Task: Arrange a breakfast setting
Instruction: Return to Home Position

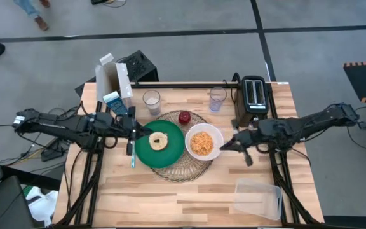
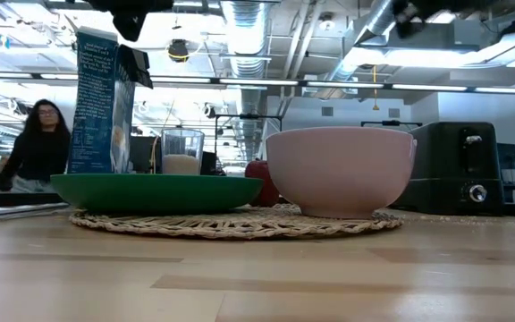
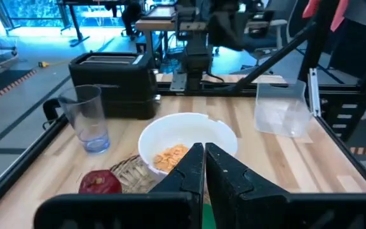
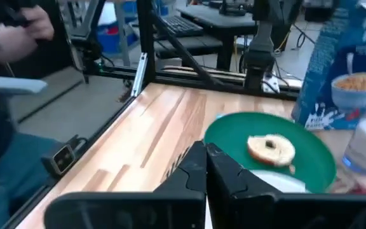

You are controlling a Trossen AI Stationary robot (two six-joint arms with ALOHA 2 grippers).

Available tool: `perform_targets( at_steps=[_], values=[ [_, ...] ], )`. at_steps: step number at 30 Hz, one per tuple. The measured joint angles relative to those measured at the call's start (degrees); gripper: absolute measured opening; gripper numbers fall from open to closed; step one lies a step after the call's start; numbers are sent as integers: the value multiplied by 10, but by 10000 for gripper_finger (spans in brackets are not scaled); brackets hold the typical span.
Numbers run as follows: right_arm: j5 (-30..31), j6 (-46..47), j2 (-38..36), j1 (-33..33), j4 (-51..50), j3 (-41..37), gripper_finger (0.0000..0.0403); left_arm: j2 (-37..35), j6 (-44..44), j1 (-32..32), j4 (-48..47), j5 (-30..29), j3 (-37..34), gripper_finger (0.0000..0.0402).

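A round woven mat (image 1: 184, 170) lies mid-table. On it rest a green plate (image 1: 146, 154) with a pale bagel (image 1: 158, 140), a white bowl (image 1: 203, 142) of orange cereal, and a red apple (image 1: 184, 117). A glass of milk (image 1: 151, 100), an empty glass (image 1: 217, 98) and a blue-white carton (image 1: 114, 79) stand behind. My left gripper (image 1: 147, 130) is shut and empty over the plate's left rim, pointing at the bowl (image 3: 186, 143). My right gripper (image 1: 225, 146) is shut and empty just right of the bowl, pointing at the plate (image 4: 269, 156).
A black toaster (image 1: 254, 95) stands at the far right. A clear plastic tub (image 1: 257, 198) lies at the near right. A thin pale-blue utensil (image 1: 132, 152) lies left of the plate. Bare wood stretches along the near edge. A person (image 2: 38, 143) shows beyond the table.
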Motion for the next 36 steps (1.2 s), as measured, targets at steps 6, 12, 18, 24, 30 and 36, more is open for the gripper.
perform_targets(
  at_steps=[6, 12, 18, 24, 30, 36],
  values=[
    [11, 47, -146, -9, 25, -113, 44, -11, 7, 11, 88, 7, -69, 0],
    [17, 68, -256, -9, 17, -171, 70, -44, -17, 11, 190, 27, -176, 0],
    [44, 68, -329, -9, 8, -211, 46, -116, -34, 11, 192, 11, -230, 0],
    [45, 66, -378, -9, -4, -239, 25, -202, -35, 11, 187, 9, -269, 0],
    [62, 66, -408, -9, 1, -273, 35, -277, -36, 11, 165, 6, -302, 0],
    [62, 75, -430, -9, 24, -329, 34, -341, -26, 11, 120, 4, -321, 0]
  ],
)
